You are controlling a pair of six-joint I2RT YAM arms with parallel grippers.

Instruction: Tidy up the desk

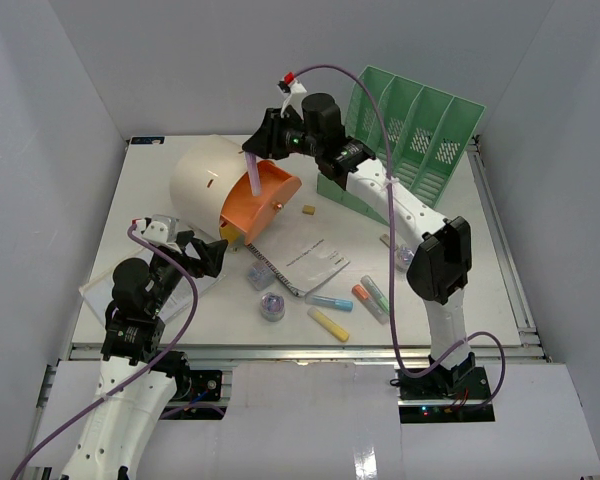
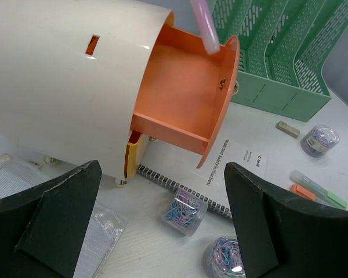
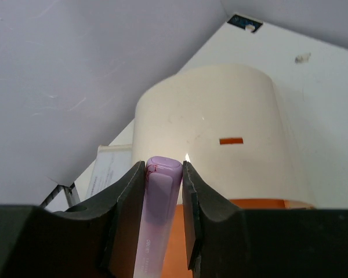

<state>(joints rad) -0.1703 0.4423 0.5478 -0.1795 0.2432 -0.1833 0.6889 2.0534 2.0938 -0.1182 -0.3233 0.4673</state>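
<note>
Desk: the large flat white rectangular tabletop [image 1: 480, 270] fills the middle of the overhead view, with white walls around it and a metal rail along its lower edge.
Right pincer: the right gripper [image 3: 162, 202] is up at the top centre of the overhead view, clamped on a pale purple plastic highlighter [image 2: 204, 26] that points down.
Highlighter tip: it is at the rim of the pulled-out orange plastic drawer [image 2: 180, 87] (I can't tell whether it touches).
Drawer box: the cream cylindrical drawer box [image 1: 205, 180] lies upper left on the desk, and the yellow drawer [image 2: 130, 156] under the orange one is slightly ajar.
Left pincer: the left gripper [image 1: 202, 255] is lower left with its black fingers spread wide and nothing between them.
Rack: the mint-green slotted file rack [image 1: 410, 130] stands at the upper right.
Centre of desk: a white spiral-bound notebook [image 1: 305, 255] lies just below the drawer front.
Loose items: a clear box of coloured paper clips [image 2: 184, 211] sits by the notebook's spiral edge. Blue [image 1: 328, 301], yellow [image 1: 328, 323], orange [image 1: 365, 298] and green [image 1: 377, 295] markers lie lower right of the notebook.
Small piece: a tan block [image 1: 307, 210] lies to the right of the drawer.
</note>
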